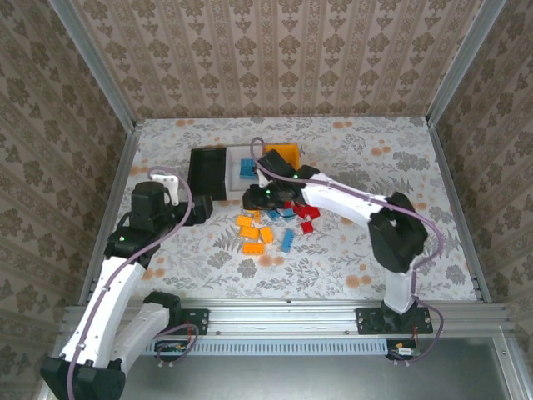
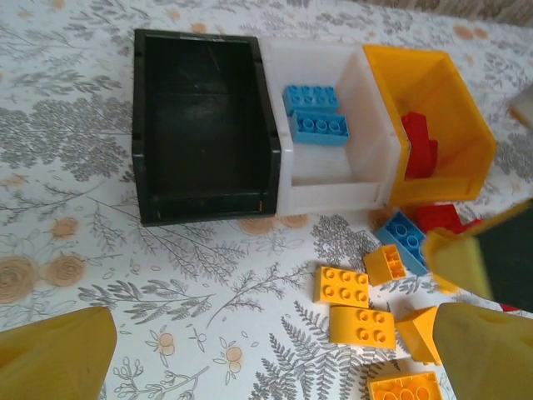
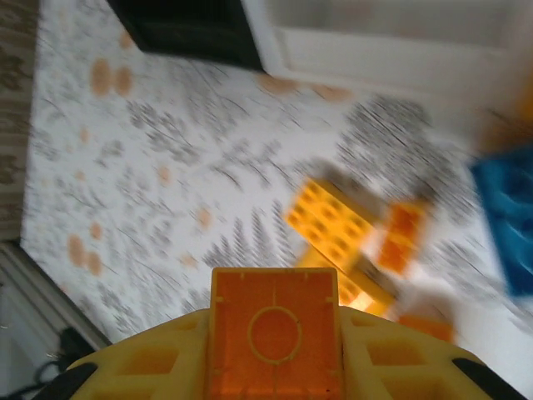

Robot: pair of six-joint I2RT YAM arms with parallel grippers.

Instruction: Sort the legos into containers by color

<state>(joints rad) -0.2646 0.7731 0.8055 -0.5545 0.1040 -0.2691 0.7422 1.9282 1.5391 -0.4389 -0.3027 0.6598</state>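
Damask-papered walls closed in a flower-printed worktop [image 1: 350, 250], where three bins stood in a touching row: the black bin [image 2: 200, 125] at the nine o'clock end, empty, the white bin [image 2: 308, 183] in the middle with blue bricks [image 2: 321, 125] inside, and the orange-yellow bin [image 2: 450, 117] at the three o'clock end with red bricks [image 2: 419, 146] inside. At six o'clock of the row lay the unsorted heap, with loose orange bricks [image 2: 341, 286] nearest the left arm, a loose blue brick [image 2: 404, 237] just under the white bin, and red ones beyond. The right gripper [image 1: 254, 198] hung over the heap's ten o'clock edge. Its jaws looked closed on an orange brick [image 3: 275, 329], hollow underside facing the wrist camera, though that view was blurred. The left gripper [image 2: 275, 333] waited at nine o'clock of the heap, jaws spread wide with nothing between them. These bricks were probably very light, rigid and hard to damage, but their smooth plastic walls could slip or twist in a loose pinch. The safest hold was likely across two flat opposite side walls, square on, clear of the studs. With blue and red already placed, orange most likely belonged in the black bin.
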